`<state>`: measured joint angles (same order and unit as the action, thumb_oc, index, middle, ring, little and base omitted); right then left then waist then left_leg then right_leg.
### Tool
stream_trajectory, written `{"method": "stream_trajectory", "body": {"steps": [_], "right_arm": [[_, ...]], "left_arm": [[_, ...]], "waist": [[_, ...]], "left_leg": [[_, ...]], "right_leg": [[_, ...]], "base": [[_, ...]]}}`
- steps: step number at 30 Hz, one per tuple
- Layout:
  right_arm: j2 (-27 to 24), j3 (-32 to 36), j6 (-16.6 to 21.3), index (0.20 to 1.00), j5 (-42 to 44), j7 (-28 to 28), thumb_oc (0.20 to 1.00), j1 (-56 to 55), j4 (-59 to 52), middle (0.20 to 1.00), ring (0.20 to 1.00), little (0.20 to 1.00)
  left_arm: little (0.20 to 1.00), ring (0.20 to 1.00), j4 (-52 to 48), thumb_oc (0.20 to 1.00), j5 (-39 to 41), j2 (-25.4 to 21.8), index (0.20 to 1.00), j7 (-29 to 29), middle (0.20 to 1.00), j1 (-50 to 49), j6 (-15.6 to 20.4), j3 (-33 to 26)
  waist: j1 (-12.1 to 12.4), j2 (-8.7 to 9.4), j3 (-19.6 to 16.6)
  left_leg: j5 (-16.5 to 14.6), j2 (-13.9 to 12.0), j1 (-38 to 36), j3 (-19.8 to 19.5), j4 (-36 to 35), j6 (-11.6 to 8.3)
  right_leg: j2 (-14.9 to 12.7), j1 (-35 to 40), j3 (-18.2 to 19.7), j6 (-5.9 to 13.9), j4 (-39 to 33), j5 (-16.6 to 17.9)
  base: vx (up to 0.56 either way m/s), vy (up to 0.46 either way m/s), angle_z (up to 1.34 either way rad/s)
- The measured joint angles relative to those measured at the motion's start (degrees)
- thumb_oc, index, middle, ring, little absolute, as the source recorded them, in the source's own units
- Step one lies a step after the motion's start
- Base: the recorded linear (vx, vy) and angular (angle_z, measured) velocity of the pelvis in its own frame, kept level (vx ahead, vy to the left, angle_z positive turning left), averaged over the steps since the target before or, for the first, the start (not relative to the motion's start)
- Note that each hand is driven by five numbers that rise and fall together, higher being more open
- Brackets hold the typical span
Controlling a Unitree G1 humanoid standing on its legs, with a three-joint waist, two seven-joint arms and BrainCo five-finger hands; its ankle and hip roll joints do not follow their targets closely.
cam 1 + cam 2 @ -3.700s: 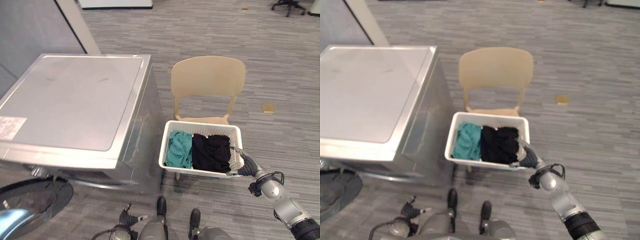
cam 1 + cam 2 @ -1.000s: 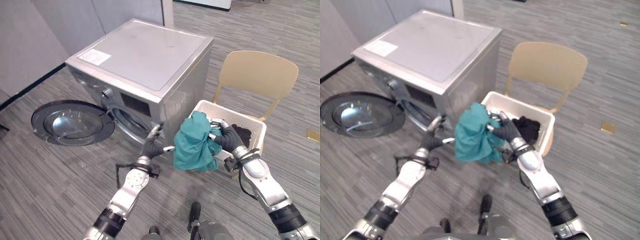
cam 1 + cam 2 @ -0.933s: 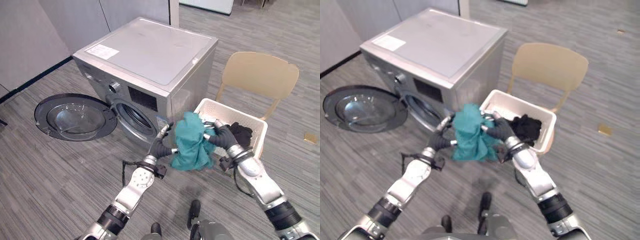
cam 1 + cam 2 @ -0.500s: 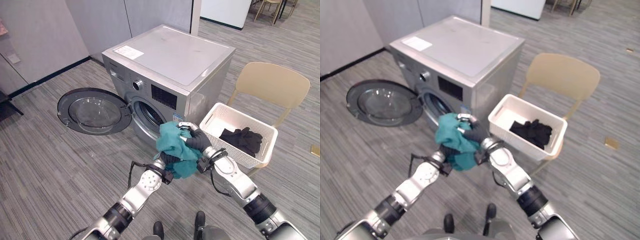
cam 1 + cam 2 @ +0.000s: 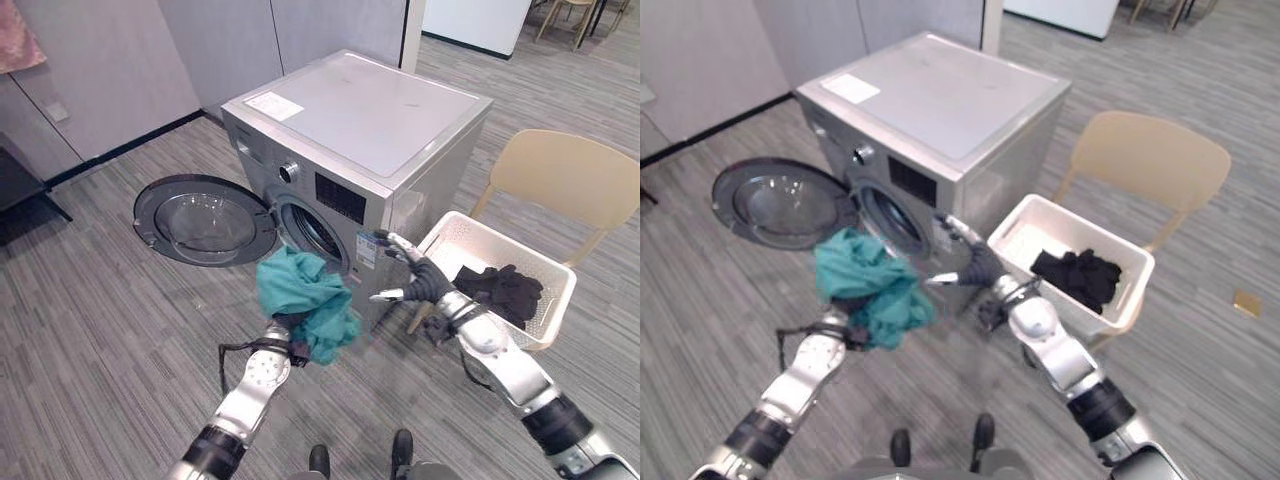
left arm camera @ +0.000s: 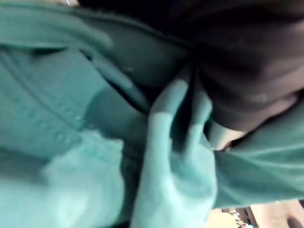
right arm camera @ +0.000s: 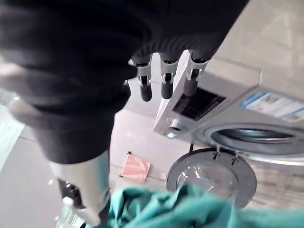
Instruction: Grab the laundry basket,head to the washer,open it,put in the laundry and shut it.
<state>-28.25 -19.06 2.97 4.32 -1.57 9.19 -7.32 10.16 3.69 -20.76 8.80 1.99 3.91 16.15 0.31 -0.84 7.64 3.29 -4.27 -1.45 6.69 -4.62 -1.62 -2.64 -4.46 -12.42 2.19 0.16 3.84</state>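
You've got the soft, crumpled teal garment (image 5: 302, 300) bunched in the left hand (image 5: 283, 328), just before the boxy silver washer (image 5: 360, 150) w/ round door (image 5: 205, 218) open. Right hand (image 5: 415, 280) released, fingers spread. White perforated basket (image 5: 545, 325) holds black clothes (image 5: 505, 291).

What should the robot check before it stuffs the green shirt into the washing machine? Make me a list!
1. Washer door open: ok, it is swung wide to the side.
2. Washer drum opening free: cannot tell, its inside is dark.
3. Teal garment held: ok, the left hand is under it with the cloth bunched over it.
4. Right hand out of the way: ok, it is open and off the cloth, though close to the washer's front.
5. Garment lined up with the opening: not ok, it hangs below and in front.
6. More laundry: a black garment waits in the white basket.
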Motion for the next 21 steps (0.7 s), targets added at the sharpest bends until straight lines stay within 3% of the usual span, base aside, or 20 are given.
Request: {"method": "stream_trajectory", "body": {"steps": [2,6,8,13,16,17,19,21], "right_arm": [[-2.88,7.75,0.06,1.0,-2.2,-0.81,1.0,-9.96,1.03,1.0,1.0,1.0],[-3.22,12.42,0.75,1.0,-4.48,-2.3,1.0,-19.33,11.73,1.0,1.0,1.0],[-2.07,12.37,-2.2,1.0,-8.58,-2.52,1.0,-23.9,22.49,1.0,1.0,1.0],[0.12,11.95,-1.5,1.0,-10.32,-2.19,1.0,-22.16,31.04,1.0,1.0,1.0],[1.15,11.81,-0.94,1.0,-10.6,-0.16,1.0,-18.68,36.61,1.0,1.0,1.0],[1.48,11.7,-1.35,1.0,-10.8,0.33,1.0,-18.38,37.36,1.0,1.0,1.0],[2.2,11.7,-1.76,1.0,-11.07,0.41,1.0,-17.45,37.3,1.0,1.0,1.0],[1.73,11.91,-1.6,1.0,-11.07,1.48,1.0,-16.7,37.15,1.0,1.0,1.0]], "left_arm": [[0.2,0.2,0.24,0.2,-0.13,-0.8,0.2,-0.93,0.2,-7.86,-0.29,-5.41],[0.2,0.2,8.6,0.2,-0.52,-1.34,0.2,-2.63,0.2,-13.17,0.62,-9.92],[0.2,0.2,18.49,0.2,-0.13,0.52,0.2,-3.09,0.2,-17.25,-1.51,-14.66],[0.2,0.2,27.93,0.2,0.63,2.18,0.2,-3.82,0.2,-15.78,-1.89,-16.72],[0.2,0.2,29.18,0.2,0.71,2.08,0.2,-3.67,0.2,-11.87,-1.73,-15.92],[0.2,0.2,29.11,0.2,0.69,2.05,0.2,-3.66,0.2,-10.39,-1.72,-15.84],[0.2,0.2,29.01,0.2,0.69,2.0,0.2,-3.43,0.2,-9.67,-1.88,-16.06],[0.2,0.2,29.23,0.2,0.65,2.43,0.2,-3.29,0.2,-10.11,-1.97,-15.61]], "waist": [[-0.3,-0.13,0.03],[-0.43,-0.36,-0.05],[-1.03,-0.53,0.08],[-0.82,-0.75,0.56],[-0.13,-1.62,3.22],[-0.05,-1.09,4.21],[-0.02,0.65,5.33],[-1.22,0.13,5.81]], "left_leg": [[-0.52,-0.03,-1.33,-0.04,-0.02,0.16],[-1.33,-0.33,-1.74,0.01,-0.12,-0.35],[-1.47,-0.56,-1.36,-0.06,-0.27,-0.42],[-1.8,-0.6,1.77,-2.49,1.89,-0.36],[-2.55,-0.37,8.06,-6.26,5.85,-2.64],[-4.2,-1.32,8.55,-2.75,5.95,-2.75],[-4.46,-1.98,8.11,3.89,6.62,-1.44],[-6.86,-3.61,8.13,8.3,7.6,-1.15]], "right_leg": [[0.16,1.82,-0.04,0.02,-1.15,0.0],[0.54,2.79,0.13,-0.03,-1.69,-0.07],[0.82,2.69,0.11,-0.04,-2.06,-0.08],[0.87,1.75,-1.33,-0.52,-1.68,-0.41],[0.45,-0.23,-4.74,-1.36,-0.39,-1.08],[-0.45,-0.41,-6.8,-1.3,-0.52,-1.03],[-2.89,-0.01,-8.61,-2.04,-0.36,-1.57],[-3.24,2.06,-12.15,-1.58,-0.48,-1.78]], "base": [[0.03,-0.024,-0.02],[0.02,-0.023,-0.02],[-0.01,-0.057,-0.01],[-0.09,-0.025,0.25],[0.01,0.05,0.91],[0.1,0.035,1.02],[0.19,0.101,0.78],[0.2,0.166,0.84]]}}
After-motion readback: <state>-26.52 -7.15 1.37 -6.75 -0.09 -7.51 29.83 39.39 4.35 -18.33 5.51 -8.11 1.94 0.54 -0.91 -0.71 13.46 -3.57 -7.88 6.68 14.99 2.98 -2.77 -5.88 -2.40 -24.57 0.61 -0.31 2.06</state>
